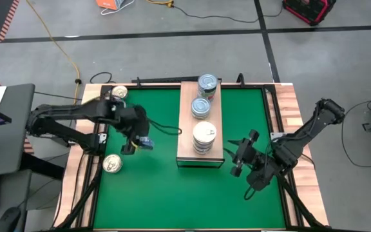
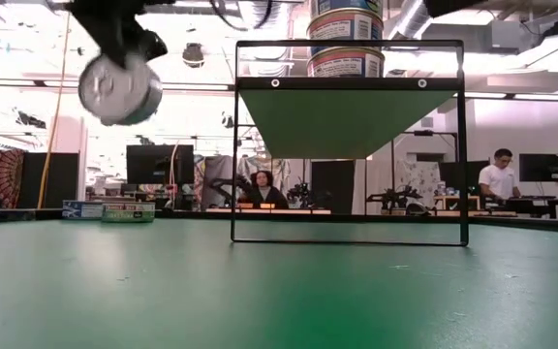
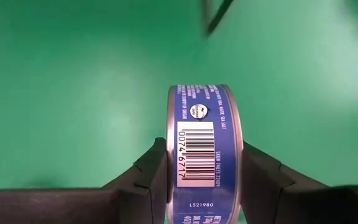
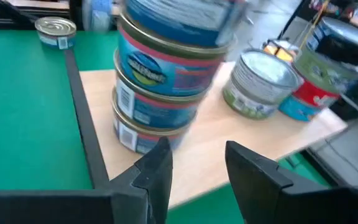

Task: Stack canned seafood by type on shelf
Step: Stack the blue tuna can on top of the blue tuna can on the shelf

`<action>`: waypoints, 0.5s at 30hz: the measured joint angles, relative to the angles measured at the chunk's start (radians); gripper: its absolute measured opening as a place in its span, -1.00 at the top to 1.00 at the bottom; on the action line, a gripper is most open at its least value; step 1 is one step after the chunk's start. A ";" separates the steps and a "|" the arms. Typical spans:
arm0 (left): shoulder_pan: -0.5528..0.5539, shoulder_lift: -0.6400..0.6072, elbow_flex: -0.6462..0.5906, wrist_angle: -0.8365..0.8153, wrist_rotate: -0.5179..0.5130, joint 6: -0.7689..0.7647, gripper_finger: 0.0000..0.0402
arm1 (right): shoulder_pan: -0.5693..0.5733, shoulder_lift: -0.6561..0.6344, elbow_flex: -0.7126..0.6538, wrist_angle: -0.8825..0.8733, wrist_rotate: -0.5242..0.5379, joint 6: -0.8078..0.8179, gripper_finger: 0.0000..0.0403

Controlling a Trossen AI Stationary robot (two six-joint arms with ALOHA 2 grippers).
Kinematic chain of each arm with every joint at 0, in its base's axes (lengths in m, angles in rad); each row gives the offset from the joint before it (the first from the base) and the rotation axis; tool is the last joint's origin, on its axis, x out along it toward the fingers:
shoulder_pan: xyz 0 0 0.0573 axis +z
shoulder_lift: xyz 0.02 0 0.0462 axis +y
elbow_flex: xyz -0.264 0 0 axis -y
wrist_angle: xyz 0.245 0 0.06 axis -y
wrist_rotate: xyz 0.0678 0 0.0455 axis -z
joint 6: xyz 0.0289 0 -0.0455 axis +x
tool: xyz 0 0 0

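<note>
Left gripper (image 1: 136, 143) is clamped on a blue-label can (image 3: 205, 152), held on edge, fingers (image 3: 151, 171) pressing its flat faces, barcode toward the wrist cam. It's up off the green mat (image 1: 140, 187); low view shows the can in the air well above the surface. The shelf (image 1: 187, 129) sits off to the gripper's right side, apart from it, bare mat between.

Right gripper (image 1: 242, 156) hangs just off the shelf's near corner, fingers (image 4: 156, 169) spread and holding nothing. Directly ahead of it is the white-top stack (image 1: 204, 137), four tins high as far as I can tell from the right wrist view.

Progress, my read: partway. On the shelf: the white-top stack at the near end, a blue-silver tin (image 1: 201, 107) mid-plank, another (image 1: 207, 84) at the far end; I can't tell the height of those two from above. Still off the shelf: the one I'm holding, a gold-top tin (image 1: 112, 164) just behind-left of the left gripper on the mat by its left edge, and another (image 1: 119, 93) at the far left corner. Probably a few more placements.

Obstructions: shelf is raised on a thin black frame (image 2: 347, 145), so the can needs to clear the plank edge. Right gripper is moving close to the near stack; a bump there could topple it. Cables run along the left mat edge near the left arm.
</note>
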 joint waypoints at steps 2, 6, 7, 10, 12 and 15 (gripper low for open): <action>0.043 -0.030 0.000 0.041 0.089 -0.006 0.33 | -0.001 -0.028 -0.025 0.005 0.009 0.014 0.11; 0.161 -0.054 0.000 0.160 0.221 -0.013 0.33 | -0.001 -0.080 -0.063 0.021 0.039 0.022 0.11; 0.198 -0.054 0.000 0.205 0.275 -0.013 0.33 | -0.005 -0.091 -0.069 0.020 0.044 0.023 0.11; 0.321 -0.038 0.003 0.325 0.438 -0.028 0.33 | -0.022 -0.131 -0.095 0.020 0.045 0.023 0.11; 0.402 -0.006 0.027 0.370 0.523 -0.031 0.33 | -0.039 -0.168 -0.124 0.018 0.043 0.024 0.11; 0.499 0.060 0.096 0.420 0.611 -0.043 0.33 | -0.068 -0.236 -0.176 0.017 0.042 0.025 0.11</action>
